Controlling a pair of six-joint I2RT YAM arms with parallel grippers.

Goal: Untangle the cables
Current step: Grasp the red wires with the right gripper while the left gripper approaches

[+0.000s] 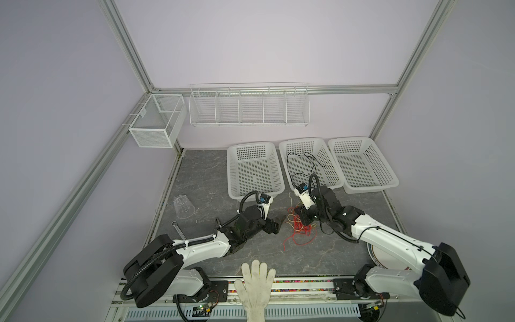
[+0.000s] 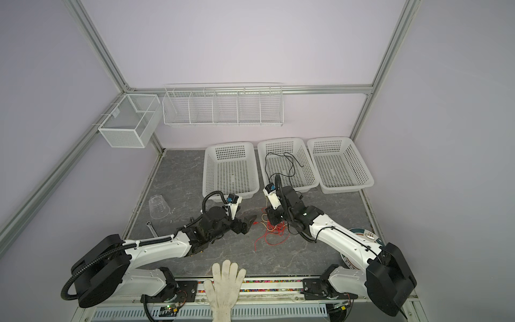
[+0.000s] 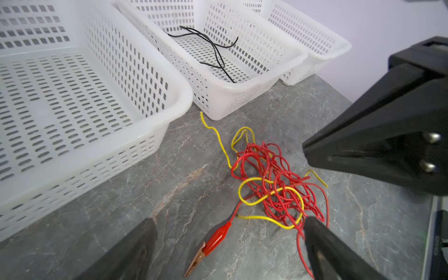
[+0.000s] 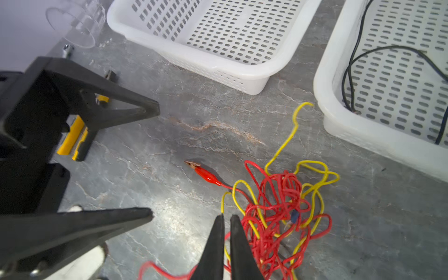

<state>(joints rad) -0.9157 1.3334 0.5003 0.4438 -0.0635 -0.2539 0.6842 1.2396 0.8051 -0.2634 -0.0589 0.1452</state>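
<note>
Your left hand (image 4: 155, 162) gapes wide, empty; your right hand (image 4: 227, 216) is nearly closed at the mid-frame tangled cables (image 1: 300, 230); grip: cannot tell.

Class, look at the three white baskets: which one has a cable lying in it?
The middle basket: the black cable lies inside it, while the left basket and right basket hold no cable.

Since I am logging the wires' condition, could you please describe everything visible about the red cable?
The red cable is a thin, plastic-coated wire, bunched into a loose tangle on the grey marbled table in front of the middle basket, interlaced with the yellow cable. One end runs free to a red-sleeved alligator clip with a coppery nose, lying flat. The right gripper, tips nearly closed, sits at the tangle's edge; whether it pinches a strand is unclear.
</note>
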